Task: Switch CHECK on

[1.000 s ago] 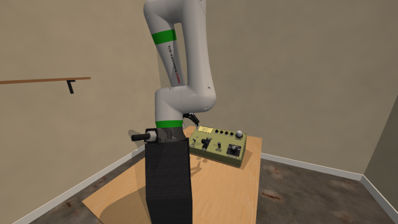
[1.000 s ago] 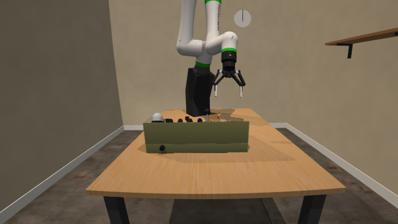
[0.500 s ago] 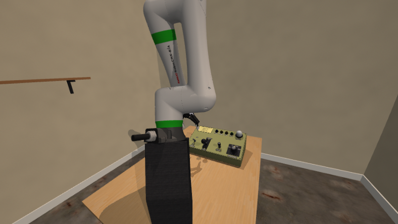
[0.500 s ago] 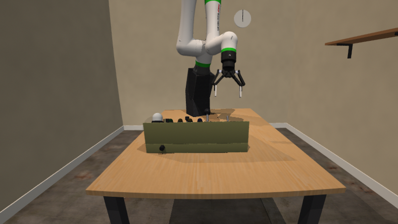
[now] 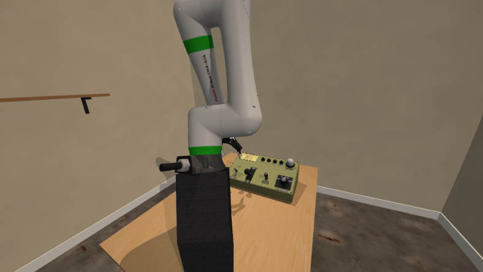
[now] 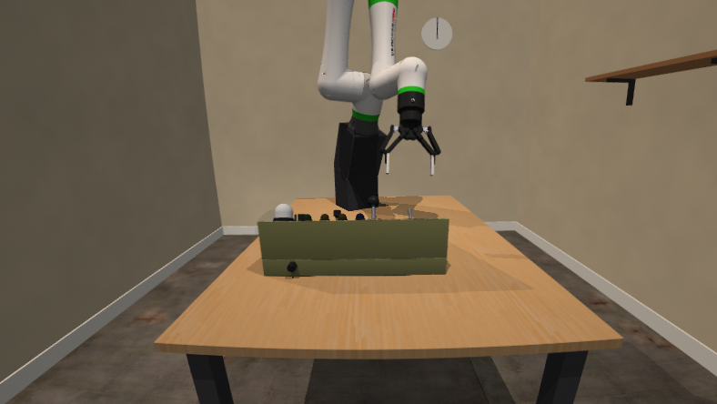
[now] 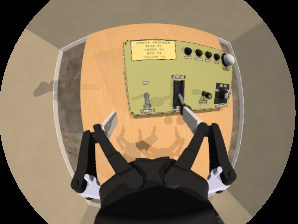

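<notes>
A white robot arm with green bands hangs its gripper in the upper middle of the exterior view, fingers spread wide and holding nothing. Below it, well apart, an olive-green console sits on a wooden table at the frame's centre. In the wrist view the console fills the upper right, showing small switches, a row of dark knobs and a white dome; its labels are too small to read.
</notes>
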{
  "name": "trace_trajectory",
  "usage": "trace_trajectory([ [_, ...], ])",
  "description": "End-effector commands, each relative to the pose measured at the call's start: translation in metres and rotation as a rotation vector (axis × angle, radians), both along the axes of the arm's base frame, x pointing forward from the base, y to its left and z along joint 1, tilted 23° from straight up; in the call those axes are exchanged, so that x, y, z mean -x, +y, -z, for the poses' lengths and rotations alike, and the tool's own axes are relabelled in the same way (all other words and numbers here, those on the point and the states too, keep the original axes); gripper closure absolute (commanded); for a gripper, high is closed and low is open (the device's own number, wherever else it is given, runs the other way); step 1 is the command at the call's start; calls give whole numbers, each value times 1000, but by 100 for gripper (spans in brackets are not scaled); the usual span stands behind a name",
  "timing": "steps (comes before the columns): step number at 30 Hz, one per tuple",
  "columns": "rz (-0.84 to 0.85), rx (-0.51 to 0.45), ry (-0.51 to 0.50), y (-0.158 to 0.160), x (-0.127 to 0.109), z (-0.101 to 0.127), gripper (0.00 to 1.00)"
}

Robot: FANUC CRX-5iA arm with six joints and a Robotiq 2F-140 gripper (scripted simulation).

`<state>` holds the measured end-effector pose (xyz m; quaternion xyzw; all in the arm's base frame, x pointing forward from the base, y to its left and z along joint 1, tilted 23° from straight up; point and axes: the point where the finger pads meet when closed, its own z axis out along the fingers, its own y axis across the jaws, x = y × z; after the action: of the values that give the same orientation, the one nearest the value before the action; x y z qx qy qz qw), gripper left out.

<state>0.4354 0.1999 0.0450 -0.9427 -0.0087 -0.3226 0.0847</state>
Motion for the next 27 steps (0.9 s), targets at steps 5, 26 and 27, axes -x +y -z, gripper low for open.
trace_trajectory([
  [5,-26,-48,-50,-1,1,1,0],
  [26,-26,-49,-50,-2,2,2,56],
  [27,-26,-49,-50,-2,2,2,56],
])
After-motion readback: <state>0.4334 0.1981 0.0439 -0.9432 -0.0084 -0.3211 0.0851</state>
